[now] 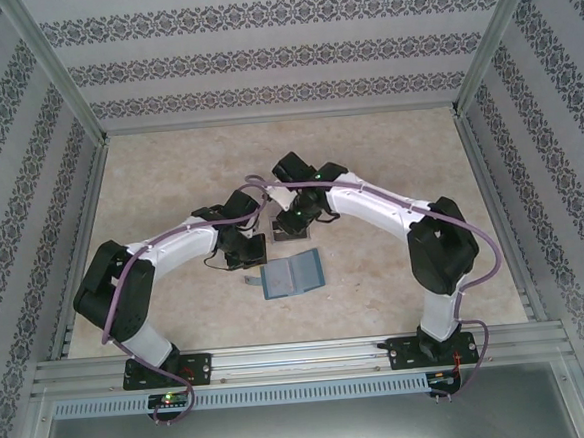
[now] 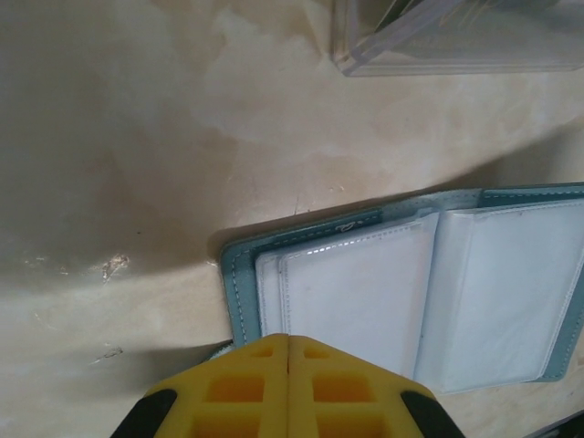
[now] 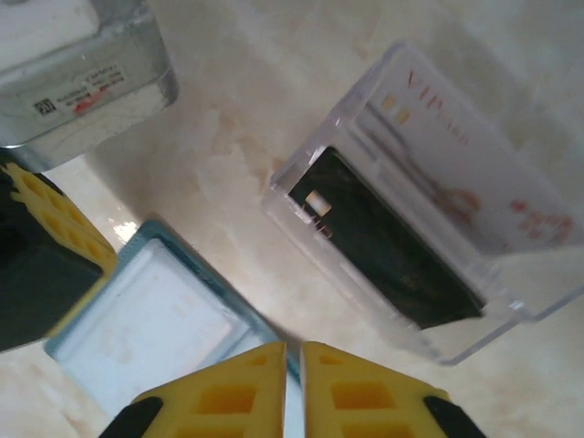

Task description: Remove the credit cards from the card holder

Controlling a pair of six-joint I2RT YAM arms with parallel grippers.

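The teal card holder [image 1: 292, 275] lies open on the table, with clear sleeves facing up [image 2: 365, 292] [image 3: 155, 319]. No card is visible in those sleeves. Two credit cards, a dark one [image 3: 392, 246] and a pale one printed "VIP" [image 3: 456, 173], sit inside a transparent box [image 3: 301, 214] just beyond the holder. My left gripper [image 2: 288, 336] [image 1: 246, 247] is shut, its tips over the holder's left edge. My right gripper [image 3: 293, 345] [image 1: 294, 219] hangs between the holder's corner and the box. Its fingers are almost together, leaving a thin slit with nothing seen in it.
The transparent box [image 2: 438, 46] [image 1: 291, 231] stands close behind the holder, between the two wrists. The holder's strap tab [image 1: 251, 279] sticks out to its left. Patterned walls and metal rails [image 1: 282, 358] enclose the marble-look tabletop [image 1: 168, 167].
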